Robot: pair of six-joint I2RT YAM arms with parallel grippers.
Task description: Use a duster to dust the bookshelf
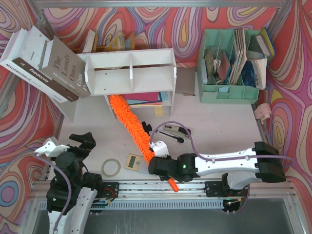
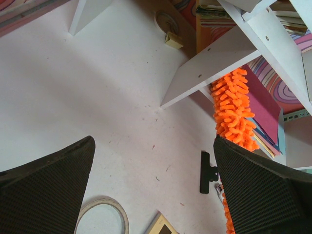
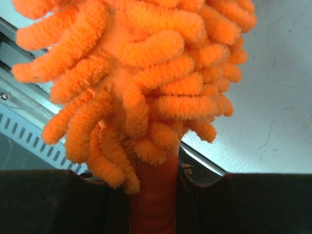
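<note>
The white bookshelf (image 1: 130, 72) stands at the back centre; its lower boards show in the left wrist view (image 2: 219, 56). The orange fluffy duster (image 1: 130, 123) runs from under the shelf's lower tier diagonally down to my right gripper (image 1: 157, 165), which is shut on its orange handle (image 3: 155, 204); the handle end (image 1: 172, 185) sticks out near the front rail. The fluffy head fills the right wrist view (image 3: 141, 73) and shows in the left wrist view (image 2: 234, 109). My left gripper (image 1: 80, 144) is open and empty at the front left, apart from the duster.
Large books (image 1: 44, 63) lean at the back left. A mint-green file organizer (image 1: 231, 68) stands at the back right. A stapler (image 1: 174, 131), a tape ring (image 1: 111, 167), a small calculator (image 1: 134, 162) and a black binder clip (image 2: 208, 172) lie on the table.
</note>
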